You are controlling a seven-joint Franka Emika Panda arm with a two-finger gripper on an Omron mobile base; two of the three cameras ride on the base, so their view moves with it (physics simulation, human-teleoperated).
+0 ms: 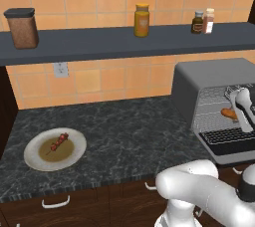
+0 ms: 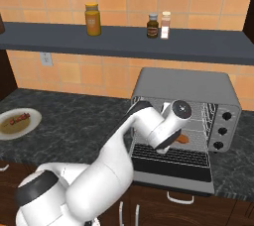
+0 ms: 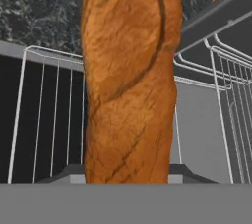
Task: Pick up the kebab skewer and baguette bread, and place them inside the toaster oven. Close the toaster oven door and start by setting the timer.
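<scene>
The toaster oven stands at the right of the counter, its door folded down flat. My gripper reaches into the open cavity, shut on the baguette bread, which hangs just above the wire rack. In the hand view the loaf is between my fingertips. The kebab skewer lies on a round plate far to the left on the counter.
A dark shelf runs above the counter with a brown canister, a yellow jar and two spice bottles. The oven's knobs sit on its right panel. A wall outlet is behind the plate.
</scene>
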